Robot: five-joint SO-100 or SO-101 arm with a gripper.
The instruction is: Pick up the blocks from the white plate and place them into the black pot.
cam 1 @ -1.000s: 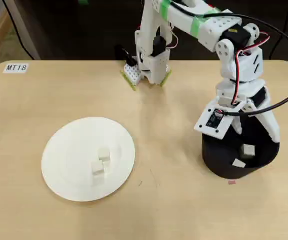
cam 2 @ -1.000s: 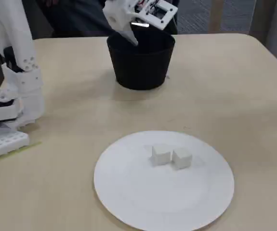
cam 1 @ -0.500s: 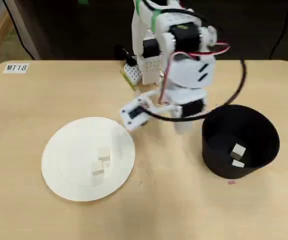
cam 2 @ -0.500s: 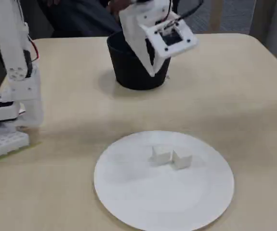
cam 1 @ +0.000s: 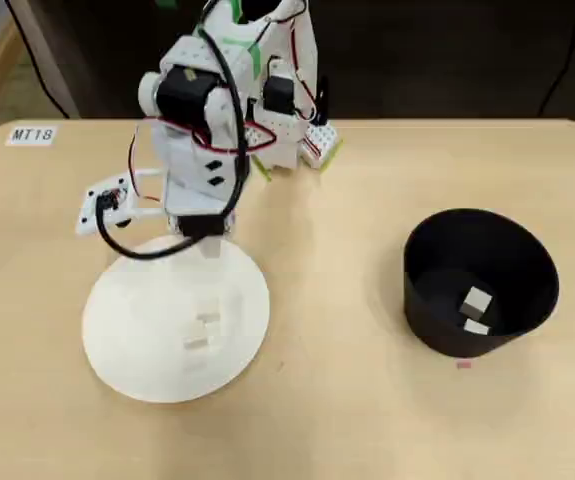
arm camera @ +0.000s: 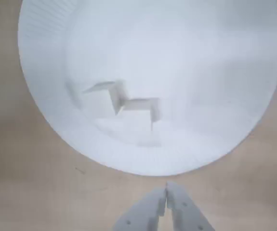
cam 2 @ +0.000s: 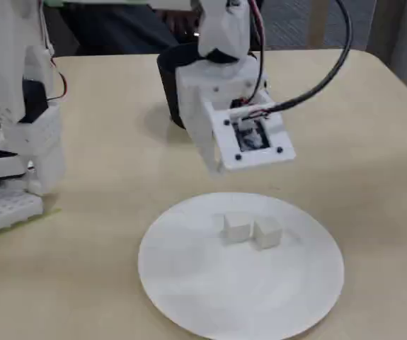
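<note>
Two small white blocks [cam 1: 207,320] [cam 1: 195,343] lie touching near the middle of the white plate [cam 1: 137,330]. The fixed view shows these blocks [cam 2: 236,227] [cam 2: 267,232] side by side on the plate [cam 2: 210,297], and the wrist view shows them [arm camera: 104,96] [arm camera: 138,113] on the plate [arm camera: 201,72] too. Two more blocks [cam 1: 477,300] [cam 1: 475,326] rest inside the black pot [cam 1: 427,250] at the right. My gripper [cam 1: 211,248] hangs above the plate's far edge, shut and empty [arm camera: 166,190]. The arm hides most of the pot [cam 2: 168,71] in the fixed view.
The arm's base [cam 1: 287,140] is clamped at the table's far edge and appears at the left in the fixed view [cam 2: 12,184]. A label reading MT18 [cam 1: 33,134] is stuck at the table's far left corner. A small pink mark [cam 1: 462,364] lies just in front of the pot.
The arm has swung from above the pot leftwards across the table to the plate's far edge. The blocks on the plate have not moved, but one in the pot has shifted a little.
</note>
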